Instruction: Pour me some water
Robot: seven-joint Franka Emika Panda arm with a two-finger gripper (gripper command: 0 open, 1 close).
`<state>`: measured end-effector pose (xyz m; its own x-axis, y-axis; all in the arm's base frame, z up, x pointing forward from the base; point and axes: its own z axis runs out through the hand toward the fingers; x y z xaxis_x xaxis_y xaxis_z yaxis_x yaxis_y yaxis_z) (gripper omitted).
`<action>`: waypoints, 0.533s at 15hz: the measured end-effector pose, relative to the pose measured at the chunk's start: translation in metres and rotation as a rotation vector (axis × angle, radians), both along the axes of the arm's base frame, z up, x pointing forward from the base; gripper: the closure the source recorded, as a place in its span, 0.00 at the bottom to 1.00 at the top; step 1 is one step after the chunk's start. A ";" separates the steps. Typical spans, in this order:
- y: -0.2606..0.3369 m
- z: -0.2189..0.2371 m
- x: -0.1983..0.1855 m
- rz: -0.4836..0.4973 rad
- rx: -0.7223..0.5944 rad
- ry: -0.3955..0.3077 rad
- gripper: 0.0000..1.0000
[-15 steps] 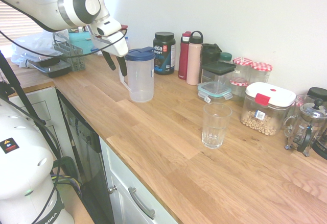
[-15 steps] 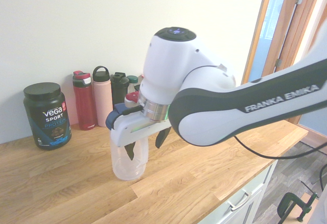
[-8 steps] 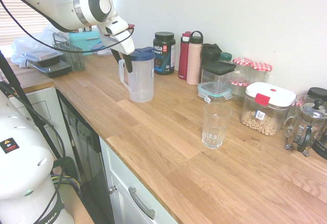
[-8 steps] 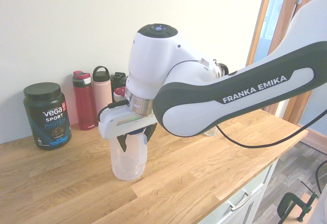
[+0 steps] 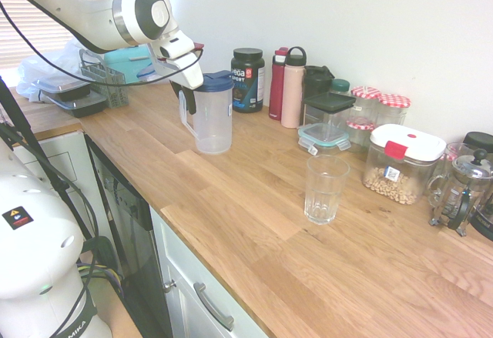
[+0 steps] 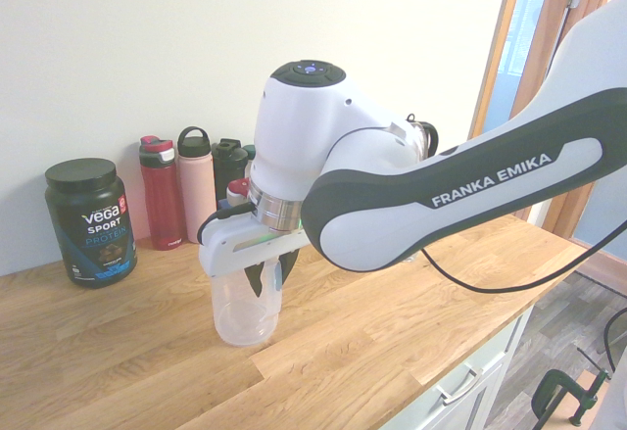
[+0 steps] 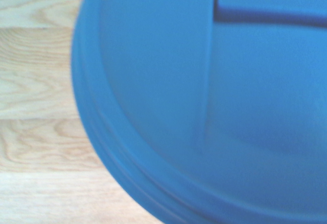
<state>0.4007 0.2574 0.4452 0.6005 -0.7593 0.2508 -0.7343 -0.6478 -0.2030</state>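
gripper (image 5: 189, 97): fingers spread around pitcher handle, not clenched | pitcher (image 5: 211, 115): upright, around the middle of worktop's depth | glass (image 5: 324, 189): mid-worktop, well apart

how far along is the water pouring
Early. Nothing is poured: the glass stands apart from the jug, which sits upright on the counter with its blue lid on. The gripper is at the jug's handle. Lifting, carrying and tipping remain.
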 end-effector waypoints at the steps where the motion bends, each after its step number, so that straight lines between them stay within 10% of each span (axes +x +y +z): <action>1: -0.001 -0.001 -0.001 -0.002 0.000 0.000 1.00; 8: -0.001 0.000 -0.011 0.000 0.003 -0.005 1.00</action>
<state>0.3895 0.2561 0.4451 0.5991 -0.7603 0.2510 -0.7335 -0.6468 -0.2086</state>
